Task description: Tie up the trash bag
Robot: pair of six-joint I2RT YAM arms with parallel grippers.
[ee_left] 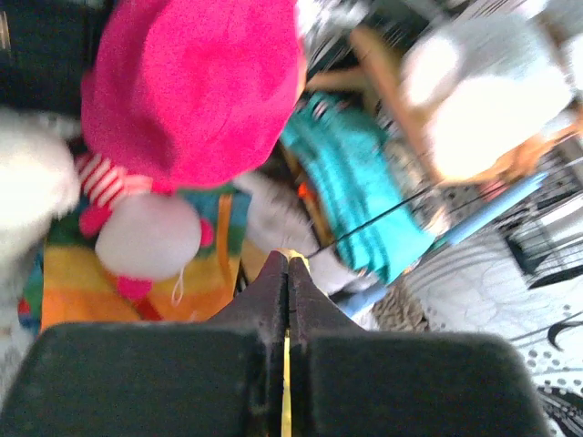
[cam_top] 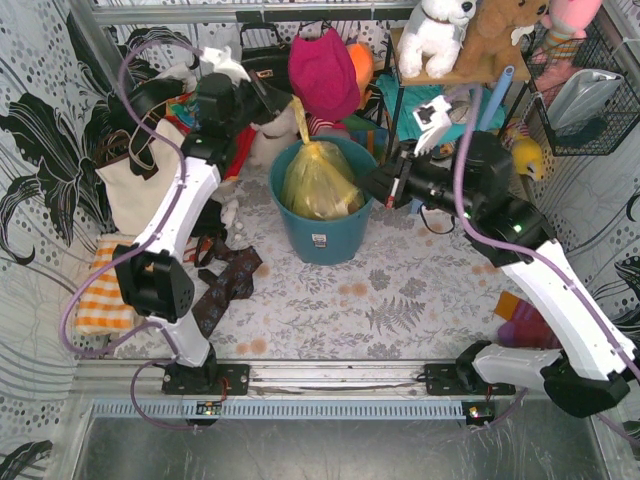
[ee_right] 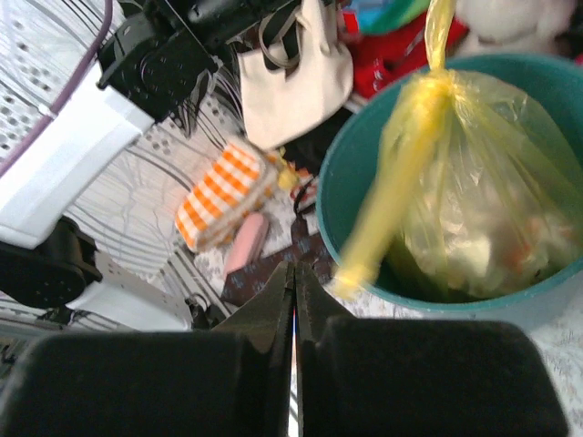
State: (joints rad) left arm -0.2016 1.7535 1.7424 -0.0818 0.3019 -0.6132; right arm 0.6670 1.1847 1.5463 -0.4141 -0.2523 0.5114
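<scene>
Left gripper clenched on a thin yellow strand of the trash bag, bag itself below in teal bucket. Right gripper clenched, seemingly empty; loose tail just ahead-right of its jaws, slanting upward, nearest.

My left arm rises from its base at the near edge of the table, left of centre, and stretches up toward the far edge, with the wrist turned to the right. My left gripper is pressed tight, its two dark fingers meeting along one seam, with a thin yellow strand of the trash bag pinched between them. My right arm climbs from the near right corner and bends at a raised elbow, and its forearm points left toward the middle of the table. My right gripper is also closed, fingers flush together, and I cannot tell of anything between them.
</scene>
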